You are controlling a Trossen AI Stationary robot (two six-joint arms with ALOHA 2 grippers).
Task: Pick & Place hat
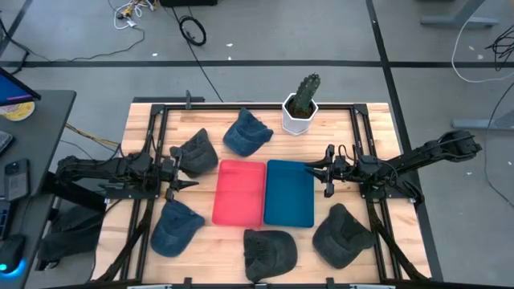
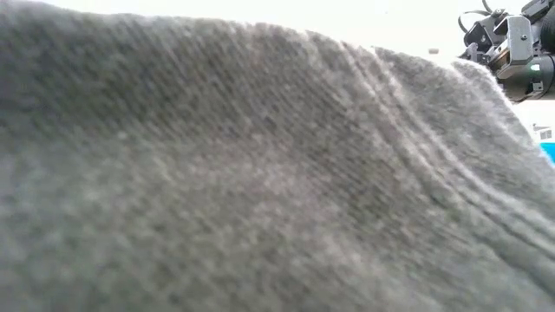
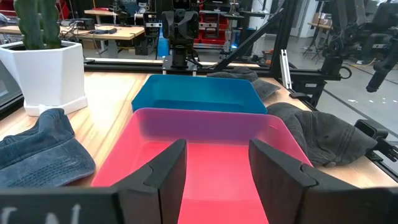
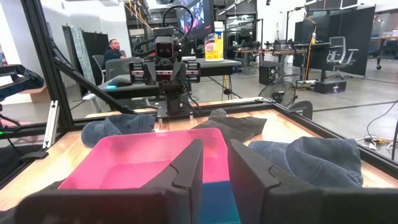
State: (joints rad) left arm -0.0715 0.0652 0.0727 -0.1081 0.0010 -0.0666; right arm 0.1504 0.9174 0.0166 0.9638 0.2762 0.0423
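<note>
Both grippers hold nothing: the left gripper (image 1: 178,178) stands open beside the red plastic tray (image 1: 239,193), the right gripper (image 1: 322,171) narrowly parted beside the blue plastic tray (image 1: 289,193). Five soft fabric hats ring the two trays: two blue denim hats (image 1: 246,133) (image 1: 174,227) and three dark grey hats (image 1: 195,152) (image 1: 270,252) (image 1: 343,236). Their facing cannot be told. Behind stands a cactus in a white pot (image 1: 301,107). Grey fabric fills the low view.
</note>
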